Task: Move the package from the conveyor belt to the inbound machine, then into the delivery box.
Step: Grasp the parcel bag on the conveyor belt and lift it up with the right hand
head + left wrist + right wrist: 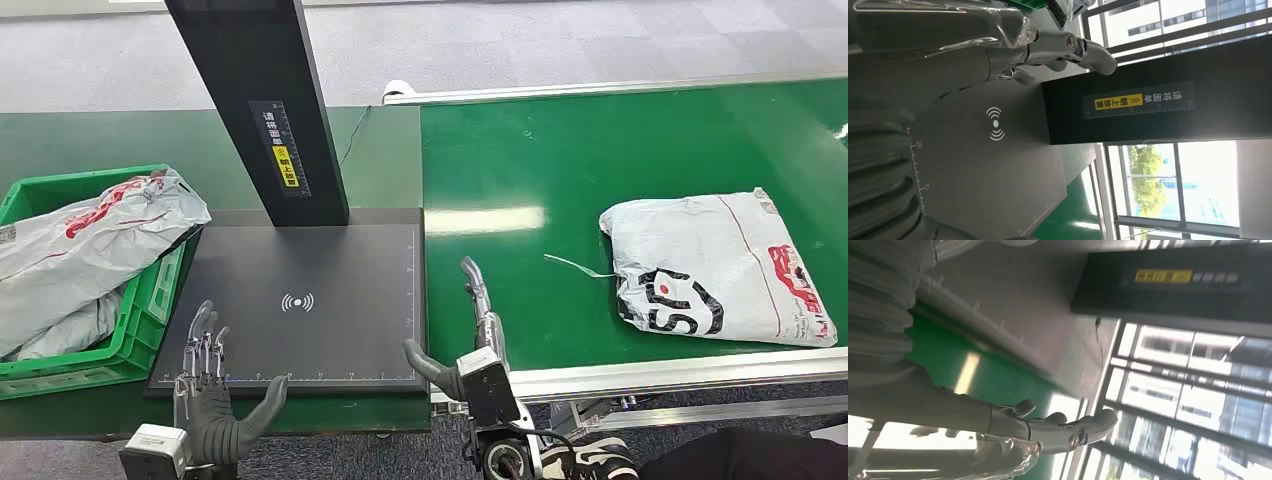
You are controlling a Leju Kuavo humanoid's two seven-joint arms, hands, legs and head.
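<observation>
package [715, 265] just chilling on the green conveyor belt [520, 170], right side | left hand [205, 395] open over scanner pad [300, 300] edge | right hand [470, 345] open too, holding nothing, well short of it

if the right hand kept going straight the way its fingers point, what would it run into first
Probably nothing soon: the right hand points ahead over bare green conveyor belt. The package lies off to its right, outside that line, though depth is unclear.
</observation>
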